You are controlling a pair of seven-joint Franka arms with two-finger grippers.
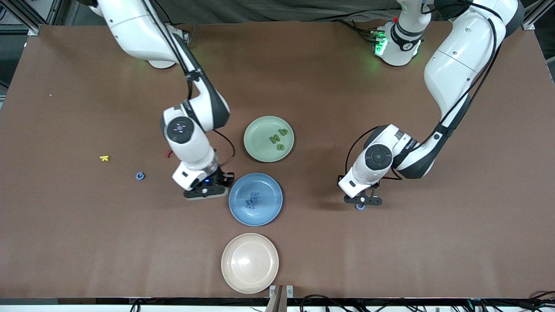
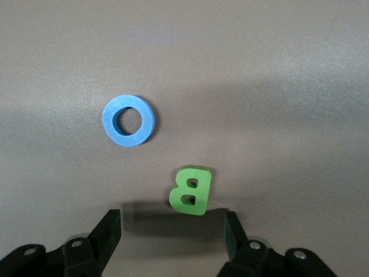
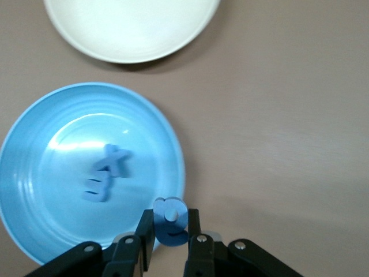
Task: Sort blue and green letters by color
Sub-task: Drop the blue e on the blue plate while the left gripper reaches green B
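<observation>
Right gripper (image 3: 170,231) holds our blue letter a (image 3: 170,222) pinched shut, over the rim of the blue plate (image 3: 34,124).
Our left gripper (image 2: 173,231) hangs open over the green B (image 2: 191,190), which lies centred between its fingers, blue O (image 2: 129,120) just beside; that arm is nearer both.

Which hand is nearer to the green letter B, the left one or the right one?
Left. The left hand hovers right over the green letter B; the right hand is over the blue plate rim.
</observation>
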